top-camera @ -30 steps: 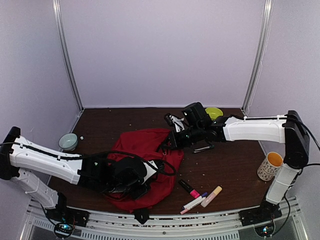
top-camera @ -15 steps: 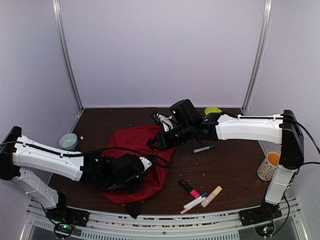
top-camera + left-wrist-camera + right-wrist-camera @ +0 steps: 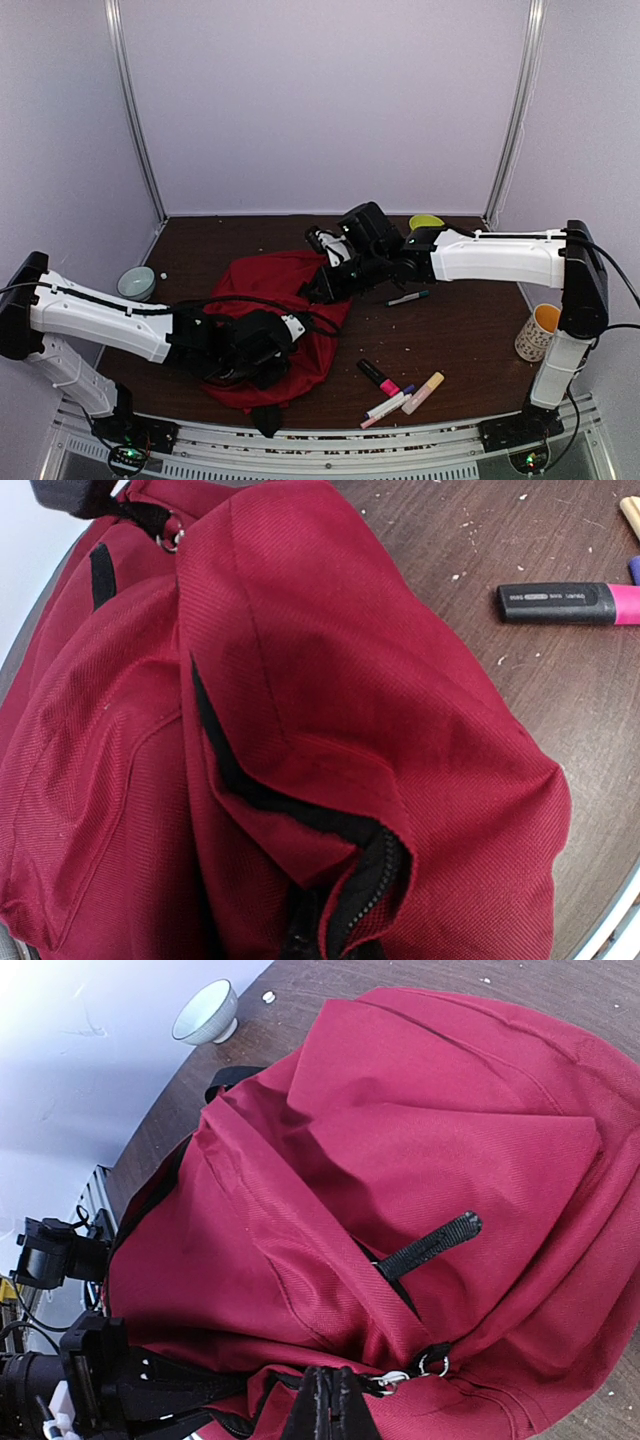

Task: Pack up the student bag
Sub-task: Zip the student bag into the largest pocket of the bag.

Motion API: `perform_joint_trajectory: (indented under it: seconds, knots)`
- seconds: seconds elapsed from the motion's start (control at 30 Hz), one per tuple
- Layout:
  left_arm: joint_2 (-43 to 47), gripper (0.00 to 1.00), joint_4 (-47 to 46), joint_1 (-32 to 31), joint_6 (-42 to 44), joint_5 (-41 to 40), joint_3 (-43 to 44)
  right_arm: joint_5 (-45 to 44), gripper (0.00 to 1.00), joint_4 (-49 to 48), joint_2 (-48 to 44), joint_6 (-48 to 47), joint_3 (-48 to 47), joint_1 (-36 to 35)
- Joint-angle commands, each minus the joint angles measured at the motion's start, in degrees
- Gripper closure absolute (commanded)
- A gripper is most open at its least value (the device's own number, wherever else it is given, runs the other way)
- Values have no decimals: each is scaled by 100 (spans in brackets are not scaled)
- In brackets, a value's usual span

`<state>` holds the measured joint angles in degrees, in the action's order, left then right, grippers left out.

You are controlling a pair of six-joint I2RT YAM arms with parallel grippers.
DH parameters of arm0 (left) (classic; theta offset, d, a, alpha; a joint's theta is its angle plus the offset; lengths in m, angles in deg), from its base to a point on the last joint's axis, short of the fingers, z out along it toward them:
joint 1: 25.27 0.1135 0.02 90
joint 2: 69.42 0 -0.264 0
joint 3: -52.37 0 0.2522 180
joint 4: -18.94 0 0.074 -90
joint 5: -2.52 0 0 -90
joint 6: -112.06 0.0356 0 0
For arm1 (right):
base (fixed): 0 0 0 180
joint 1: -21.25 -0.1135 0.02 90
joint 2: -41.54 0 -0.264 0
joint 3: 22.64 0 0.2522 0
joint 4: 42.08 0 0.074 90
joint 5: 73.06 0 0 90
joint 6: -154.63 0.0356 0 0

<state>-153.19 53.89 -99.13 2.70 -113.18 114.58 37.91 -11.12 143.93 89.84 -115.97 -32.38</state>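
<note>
The student bag, a dark-red soft backpack, lies crumpled between both arms. My right gripper is at its far right edge. In the right wrist view the bag fills the frame, and my right gripper is shut on a black zipper pull beside a metal slider. My left gripper is buried in the bag's near side. In the left wrist view the bag bunches with its black zipper toward the jaws at the bottom edge. The left fingers themselves are hidden.
A black-and-pink highlighter, a white marker and a peach marker lie at the near right. A pen lies by the right arm. An orange-lined cup, a green bowl and a pale bowl stand around.
My right gripper has moved left with the zipper pull, and the bag has bunched and shifted left. The pen is now uncovered. The left arm has shifted only slightly.
</note>
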Motion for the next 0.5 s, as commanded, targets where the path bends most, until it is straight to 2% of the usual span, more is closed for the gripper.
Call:
perform_joint_trajectory:
  seconds: [0.0,0.47]
  knots:
    - [-76,100,7,83,-112,-33,173,-310,100,130,-204,-177,-179,-22]
    - [-209,100,183,83,-235,-173,267,-344,100,152,-359,-236,-208,61]
